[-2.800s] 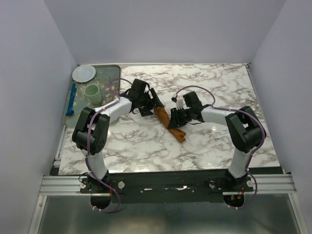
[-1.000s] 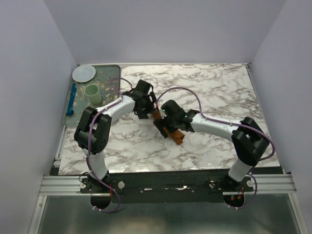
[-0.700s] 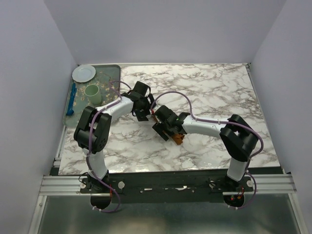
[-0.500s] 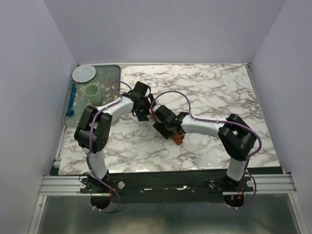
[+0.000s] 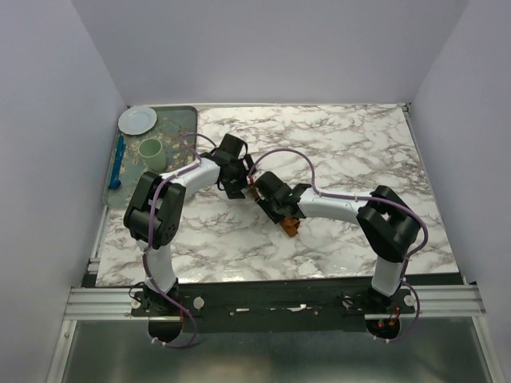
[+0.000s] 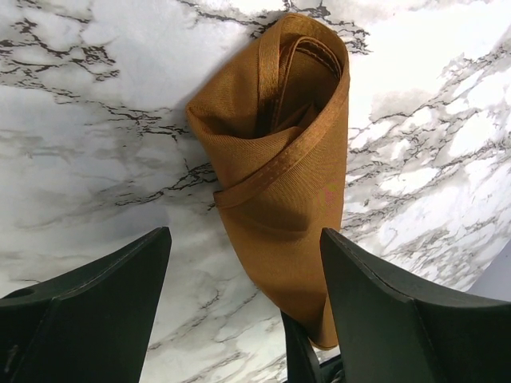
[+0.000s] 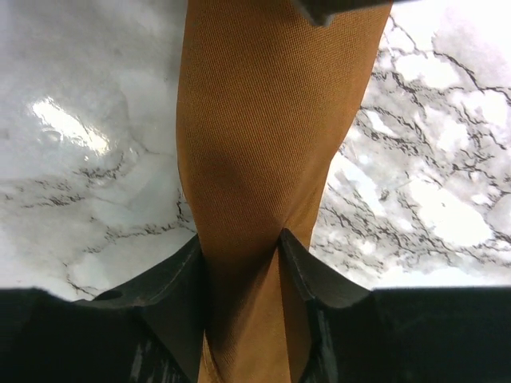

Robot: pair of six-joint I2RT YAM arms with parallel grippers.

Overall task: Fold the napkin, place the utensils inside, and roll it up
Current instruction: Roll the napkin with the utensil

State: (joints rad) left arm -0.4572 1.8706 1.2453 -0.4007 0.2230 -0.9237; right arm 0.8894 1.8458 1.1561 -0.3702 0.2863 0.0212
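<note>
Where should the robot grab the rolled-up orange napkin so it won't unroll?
Probably across the roll's middle, from above, one finger on each long side. The napkin lies flat on the table, and its outer hem wraps round there, so a pinch keeps the layers shut. The wide end gapes loose.

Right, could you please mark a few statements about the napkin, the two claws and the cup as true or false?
1. The napkin lies rolled up on the marble table. True.
2. The right claw pinches the napkin. True.
3. The left claw is shut on the napkin. False: its jaws stand wide open.
4. The green cup stands on the marble beside the napkin. False: it stands in the tray at the table's far left corner.
</note>
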